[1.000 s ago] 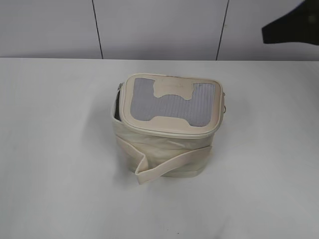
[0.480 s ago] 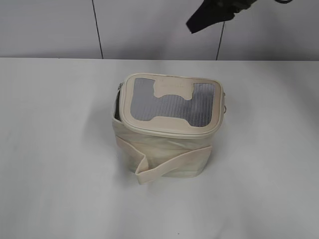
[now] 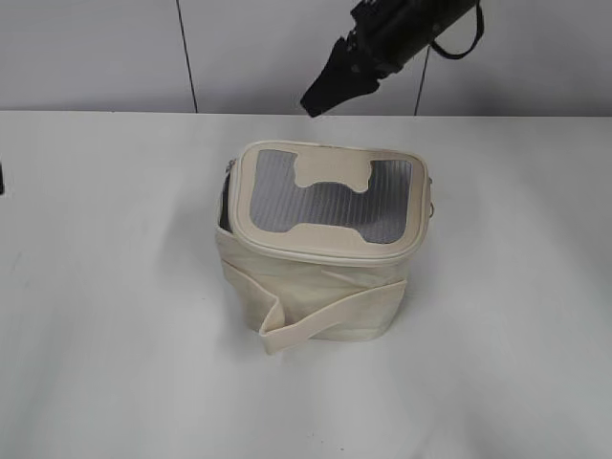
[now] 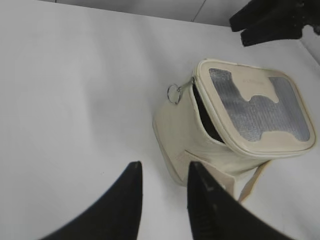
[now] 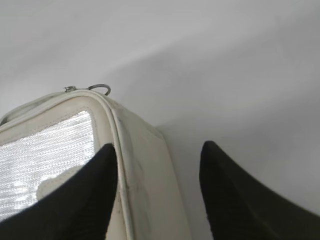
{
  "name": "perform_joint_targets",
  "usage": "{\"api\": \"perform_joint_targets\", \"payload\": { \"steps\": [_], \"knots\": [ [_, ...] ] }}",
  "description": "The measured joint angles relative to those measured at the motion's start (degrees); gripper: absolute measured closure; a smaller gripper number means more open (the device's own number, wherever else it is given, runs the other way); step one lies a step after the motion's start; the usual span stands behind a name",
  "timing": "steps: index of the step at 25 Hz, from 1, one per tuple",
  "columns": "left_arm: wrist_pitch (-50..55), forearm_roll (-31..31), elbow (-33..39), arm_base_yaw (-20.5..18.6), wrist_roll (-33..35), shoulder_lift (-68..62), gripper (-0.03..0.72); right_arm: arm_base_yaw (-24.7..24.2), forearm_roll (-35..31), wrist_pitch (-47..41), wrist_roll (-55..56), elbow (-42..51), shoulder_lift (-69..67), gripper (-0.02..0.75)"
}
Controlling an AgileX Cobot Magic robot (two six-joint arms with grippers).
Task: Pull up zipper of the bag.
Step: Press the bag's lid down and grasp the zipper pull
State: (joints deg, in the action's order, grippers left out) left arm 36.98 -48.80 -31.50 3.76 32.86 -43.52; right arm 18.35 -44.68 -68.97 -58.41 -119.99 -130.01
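My right tool (image 5: 155,195) hangs with its two dark fingers spread wide and nothing between them. Just beyond and below it lies one corner of the bag (image 3: 320,244), and past that corner a small silver ring pull (image 5: 100,89) stands out from the zipper (image 5: 116,131), which runs along the lid rim away from me.

My left tool (image 4: 162,205) is also parted and empty, held over the white bench (image 3: 105,287) to the left of the bag and well apart from it. From there the bag lies ahead and to the right, showing a dark gap where the lid stands open on the near side, with the same ring pull at the gap's far end, hanging off the lid's corner.

I judge the right tool nearer the bag, but the left arm faces the open stretch, whose long axis runs along that side of the lid.
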Motion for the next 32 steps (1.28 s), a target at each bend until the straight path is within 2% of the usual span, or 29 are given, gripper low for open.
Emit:
{"api": "perform_joint_targets", "payload": {
  "steps": [5,8,12,16,24,26,27,32],
  "knots": [
    [-0.8,-8.1,0.0,0.0,8.1,-7.2,0.449,1.7,-1.9,-0.2,-0.1,-0.4,-2.6,0.314],
    [-0.6,-15.6,0.0,-0.5,14.3,-10.4,0.449,2.2,-2.4,-0.2,0.0,-0.4,-3.5,0.314],
    [2.9,-26.7,0.0,-3.9,23.7,-14.9,0.449,2.2,-2.9,-0.2,0.7,-0.5,-4.3,0.314],
    [6.8,-33.3,0.0,-8.3,29.9,-19.3,0.449,2.2,-4.8,-0.3,2.1,-0.5,-4.8,0.314],
    [12.0,-39.8,0.0,-9.7,36.5,-26.6,0.449,3.9,-5.7,-0.3,5.2,-0.5,-4.8,0.314],
    [12.0,-40.3,0.0,-9.7,36.9,-27.2,0.449,5.4,-3.7,-0.3,5.5,-0.5,-4.8,0.314],
    [11.7,-40.5,0.0,-9.7,37.1,-27.3,0.449,6.7,-0.7,-0.3,6.1,-0.5,-4.8,0.314],
    [11.6,-40.6,0.0,-9.7,37.3,-27.3,0.449,7.2,1.9,-0.3,7.5,-0.5,-4.9,0.314]
  ]
}}
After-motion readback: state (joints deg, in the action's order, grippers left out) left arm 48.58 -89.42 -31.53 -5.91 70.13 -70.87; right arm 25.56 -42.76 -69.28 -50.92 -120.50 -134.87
